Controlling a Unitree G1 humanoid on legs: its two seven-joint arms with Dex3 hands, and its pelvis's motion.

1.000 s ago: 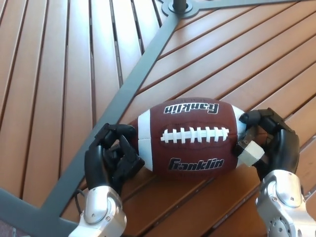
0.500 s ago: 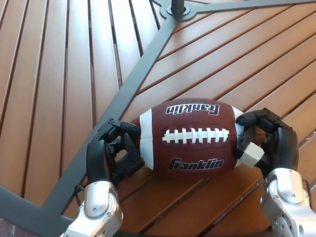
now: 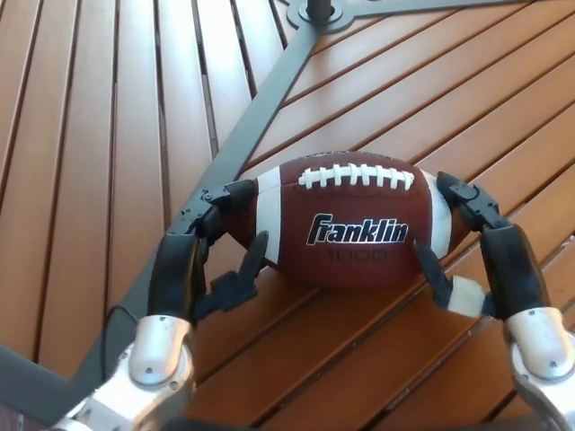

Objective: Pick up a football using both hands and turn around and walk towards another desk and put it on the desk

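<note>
Lying crosswise in front of the robot, the Franklin football [image 3: 355,220] has its long axis running left to right, one pointed end aimed at each hand. That is the relation the lift depends on: each hand can cup its own end, and neither is clearly nearer than the other. The left hand [image 3: 202,256] sits at the ball's left end, its upper fingers [image 3: 235,191] touching the leather beside the white stripe and its thumb reaching under the ball's lower left. The right hand [image 3: 481,251] mirrors it at the right end, fingers curved over the stripe there, thumb tucked below. Both hands are wrapped around the ball, pinching it between them. The laces face up and away from the robot. The ball is over the slatted wooden worktop [image 3: 108,135], just beside its grey metal brace [image 3: 256,108]; whether it rests on the slats or is already off them I cannot tell.
</note>
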